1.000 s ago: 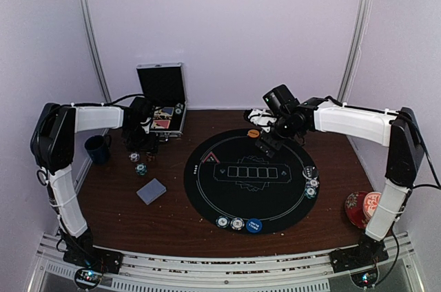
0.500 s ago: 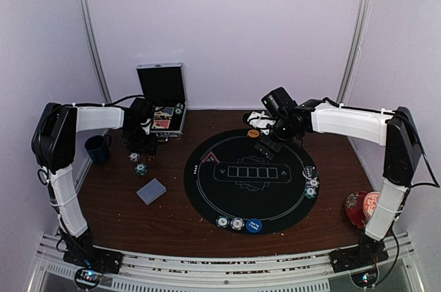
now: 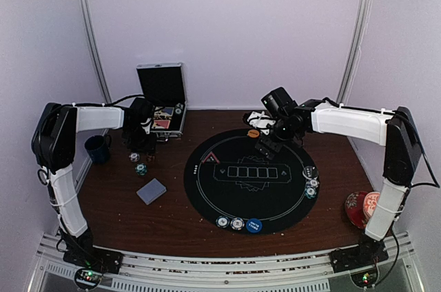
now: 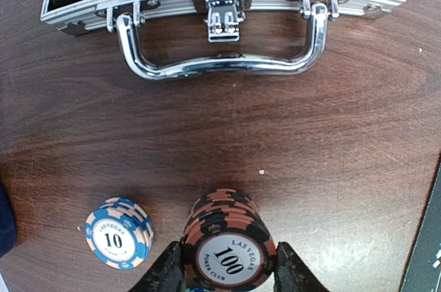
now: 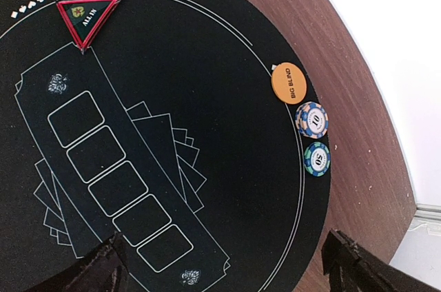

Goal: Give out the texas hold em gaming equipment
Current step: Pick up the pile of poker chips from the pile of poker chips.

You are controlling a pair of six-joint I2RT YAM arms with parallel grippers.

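100-chip stack (image 4: pixel 229 254): bottom centre of left wrist view, upright on wooden surface (image 4: pixel 344 168), "100" face up. Round, so no long axis; stack axis vertical. Left jaws straddle it left-right, pads (image 4: pixel 167 273) seemingly pressed on both sides, pinching it; frame edge crops contact. Blue 10-chip stack (image 4: pixel 118 239) just left, apart. Right jaws spread wide, empty, over black felt mat (image 5: pixel 227 65), well away. Judgement: lift straight up.
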